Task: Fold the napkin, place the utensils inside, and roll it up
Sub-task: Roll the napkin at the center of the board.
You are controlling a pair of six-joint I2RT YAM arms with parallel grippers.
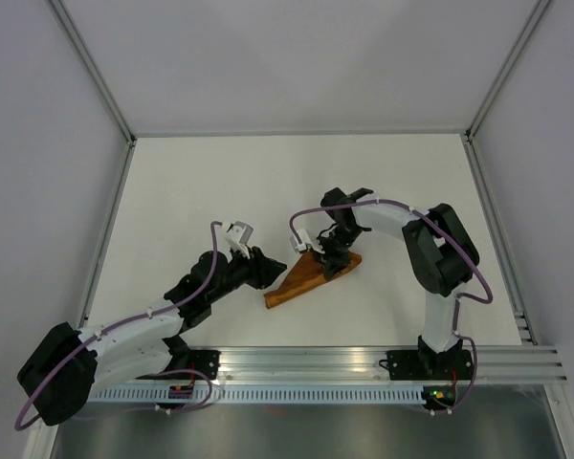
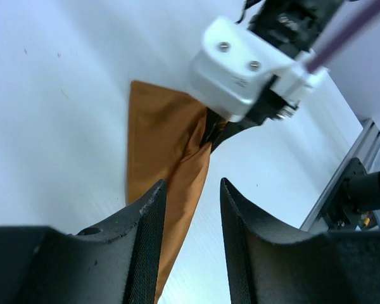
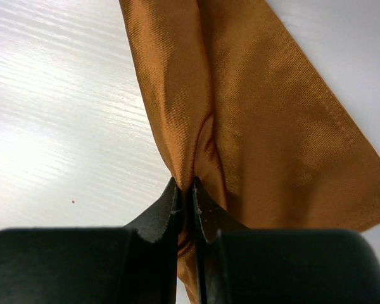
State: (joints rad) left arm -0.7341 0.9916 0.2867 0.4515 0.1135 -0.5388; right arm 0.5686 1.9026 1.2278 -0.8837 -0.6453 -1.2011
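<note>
White table (image 1: pixel 220 182) below, right gripper (image 3: pixel 185 189) pinched tight on a ridge of napkin (image 3: pixel 272 114) between its jaws, left gripper (image 2: pixel 191 188) parted and empty just off the pointed tip: I'd draw the fold over slowly, edges matched.

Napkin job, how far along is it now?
Done: the napkin lies folded into a narrow wedge. Underway: the right hand pinches a crease in it; the left hand is open near its narrow end. Left: no utensils are in view, and nothing is rolled.
</note>
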